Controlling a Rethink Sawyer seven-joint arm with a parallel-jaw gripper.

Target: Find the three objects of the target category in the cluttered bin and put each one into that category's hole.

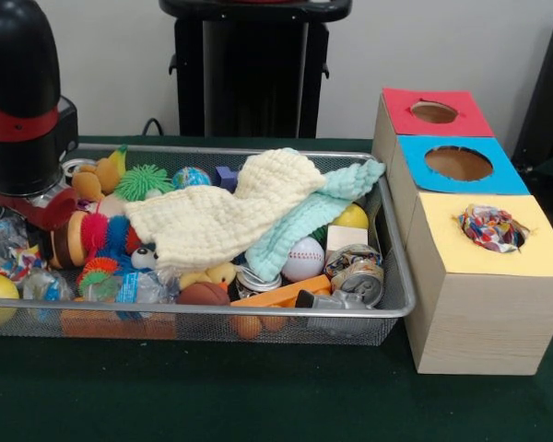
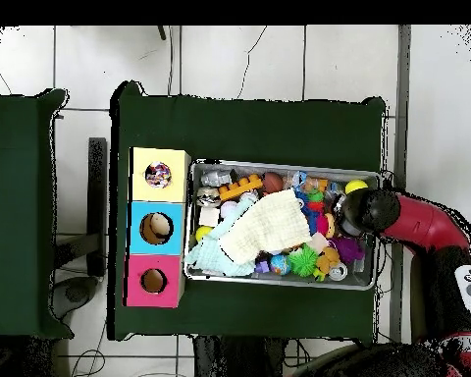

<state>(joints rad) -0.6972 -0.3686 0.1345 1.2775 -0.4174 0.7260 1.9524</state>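
Green-clothed table [image 1: 258, 405]: dotted cloth [image 1: 490, 226] sits in the yellow hole [image 1: 494, 230], evidently delivered; cream cloth [image 1: 226, 216] and mint cloth [image 1: 309, 216] remain atop bin [image 1: 401, 299]; gripper [image 2: 349, 222] state indeterminable.

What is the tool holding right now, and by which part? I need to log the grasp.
It cannot be told: the arm hangs over the bin's end, and the clutter hides the tool's tip in both views.
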